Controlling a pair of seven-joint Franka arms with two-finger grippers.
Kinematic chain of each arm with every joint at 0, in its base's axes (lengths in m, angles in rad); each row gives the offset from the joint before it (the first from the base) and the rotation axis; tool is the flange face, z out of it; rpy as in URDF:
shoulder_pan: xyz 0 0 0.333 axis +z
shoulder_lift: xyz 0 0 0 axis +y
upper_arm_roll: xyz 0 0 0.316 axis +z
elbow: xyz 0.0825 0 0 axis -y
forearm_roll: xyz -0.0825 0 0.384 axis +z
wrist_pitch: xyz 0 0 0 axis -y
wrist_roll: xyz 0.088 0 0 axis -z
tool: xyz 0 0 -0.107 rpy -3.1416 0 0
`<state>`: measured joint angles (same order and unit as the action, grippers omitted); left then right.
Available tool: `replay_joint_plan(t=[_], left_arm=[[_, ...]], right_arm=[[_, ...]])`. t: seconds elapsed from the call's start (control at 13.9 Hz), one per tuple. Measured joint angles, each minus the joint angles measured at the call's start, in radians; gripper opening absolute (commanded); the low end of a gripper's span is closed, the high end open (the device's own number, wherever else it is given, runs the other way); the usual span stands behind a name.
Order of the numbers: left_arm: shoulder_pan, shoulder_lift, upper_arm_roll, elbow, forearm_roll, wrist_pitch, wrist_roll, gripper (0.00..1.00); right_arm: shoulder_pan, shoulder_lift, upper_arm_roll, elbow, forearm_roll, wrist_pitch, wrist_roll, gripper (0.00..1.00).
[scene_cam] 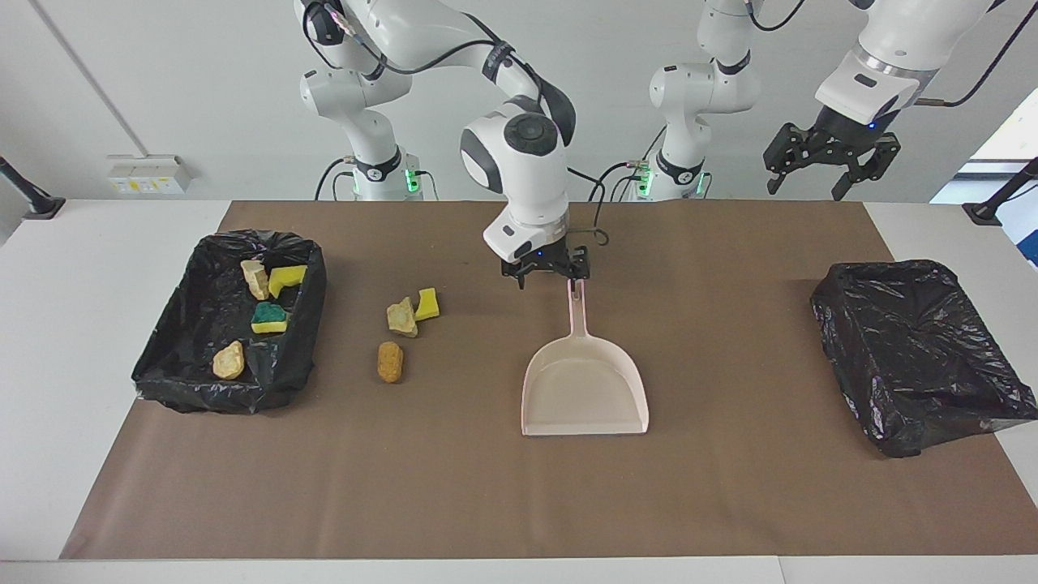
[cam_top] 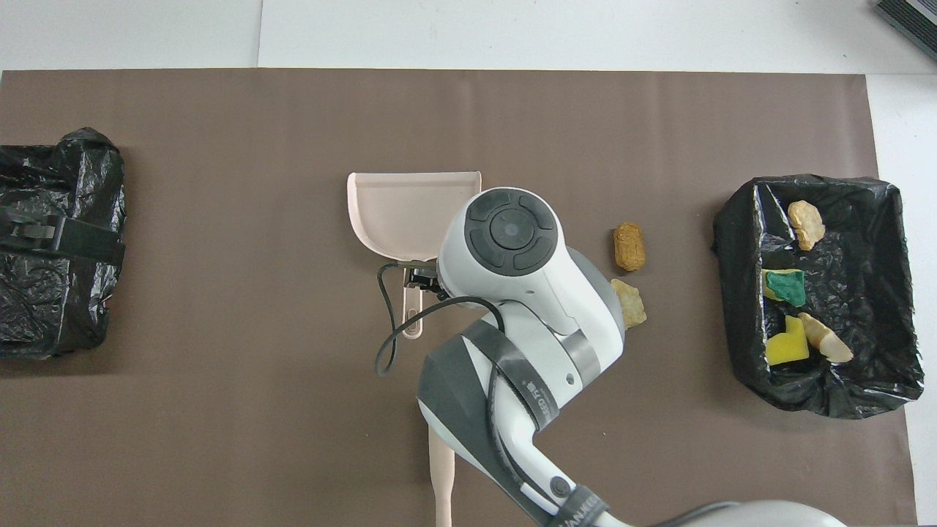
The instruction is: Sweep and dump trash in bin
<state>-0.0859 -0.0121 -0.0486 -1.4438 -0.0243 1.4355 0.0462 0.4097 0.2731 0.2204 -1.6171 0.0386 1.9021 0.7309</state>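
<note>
The trash lies in two groups toward the right arm's end of the surface (scene_cam: 113,503); four pieces sit inside the black-lined bin (scene_cam: 162,357) there, namely a beige chunk (scene_cam: 256,278), a yellow sponge bit (scene_cam: 285,278), a green-topped sponge bit (scene_cam: 268,317) and a second beige chunk (scene_cam: 229,360); three more lie loose on the brown mat (scene_cam: 454,487) between that bin and the dustpan (scene_cam: 585,388): a rocky beige chunk (scene_cam: 401,316) touching a yellow sponge piece (scene_cam: 427,303), and a golden-brown bread-like lump (scene_cam: 389,362) just beside them, farther from the robots; in the overhead view the right arm hides the yellow piece; a second black-lined bin (scene_cam: 916,357) sits at the left arm's end of the surface; the pink-beige dustpan rests flat near the middle of the mat, its handle pointing toward the robots and its open mouth toward the surface's edge away from them; the right gripper (scene_cam: 548,278) hangs low over the tip of that handle, its fingers spread and released, gripping nothing; the left gripper (scene_cam: 811,180) waits raised above the left arm's end, its fingers also spread apart and empty; a pale handle (cam_top: 441,476) shows at the robots' edge in the overhead view.
</note>
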Motion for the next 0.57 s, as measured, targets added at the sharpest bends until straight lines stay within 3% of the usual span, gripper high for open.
replay_joint_plan(t=[0.22, 0.36, 0.57], left_arm=[[-0.002, 0.008, -0.014, -0.006, 0.000, 0.039, 0.000, 1.00], [-0.025, 0.024, -0.022, -0.032, -0.002, 0.097, -0.011, 1.00], [-0.111, 0.065, -0.029, -0.127, -0.003, 0.259, -0.124, 1.00]], right_arm=[[0.027, -0.137, 0.009, -0.020, 0.035, -0.219, 0.000, 1.00], [0.085, -0.225, 0.012, -0.110, 0.082, -0.236, 0.026, 1.00], [0.168, -0.358, 0.018, -0.330, 0.218, -0.159, 0.071, 1.00]])
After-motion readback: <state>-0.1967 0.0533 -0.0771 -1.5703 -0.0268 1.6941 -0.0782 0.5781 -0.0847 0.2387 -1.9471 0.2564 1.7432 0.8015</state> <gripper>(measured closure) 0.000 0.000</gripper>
